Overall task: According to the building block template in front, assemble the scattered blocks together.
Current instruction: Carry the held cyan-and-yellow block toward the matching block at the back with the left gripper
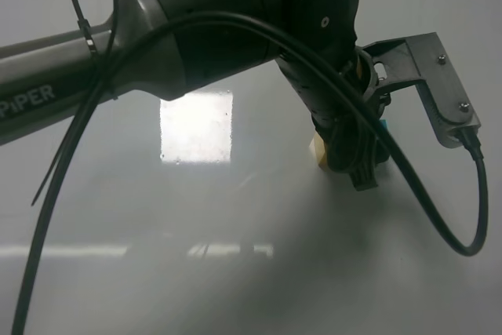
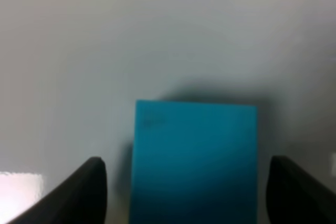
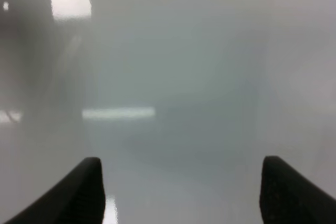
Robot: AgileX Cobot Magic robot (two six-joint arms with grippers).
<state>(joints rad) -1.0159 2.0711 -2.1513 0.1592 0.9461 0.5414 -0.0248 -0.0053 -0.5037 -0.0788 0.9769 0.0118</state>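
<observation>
Left wrist view, item 1: teal cube (image 2: 194,150), flat on the tabletop (image 2: 157,35), straight ahead of the left claw (image 2: 186,160) and framed between its 2 fingers (image 2: 86,192).
- Claw state: spread. A strip of bare tabletop shows on each side of the cube, so neither finger touches it.
- The strip is narrower on 1 side than the other.
- The cube's face sits square to the fingers, with no long axis to line up on.
- No yellow shows in this view.

Exterior high view, item 2: left arm (image 1: 196,29), reaching across the middle and hiding most of the work area, its claw pointing down at the tabletop.
- A teal corner (image 1: 383,126) shows on the right of the claw, probably the same cube.
- A yellow sliver (image 1: 318,149) shows just beside the claw on its left.
- You cannot tell from here whether that yellow is the loose cube or part of the joined template. The template cannot be picked out in any view.

Right wrist view, item 3: right claw (image 3: 181,159), spread and holding nothing, with only blurred bare tabletop ahead.

Note for the next move: the left arm is much the nearer of the 2. The cube already lies inside its claw's span, so you likely need only a straight close. Expect the cube to slide a little toward the wider gap as the fingers meet it.
</observation>
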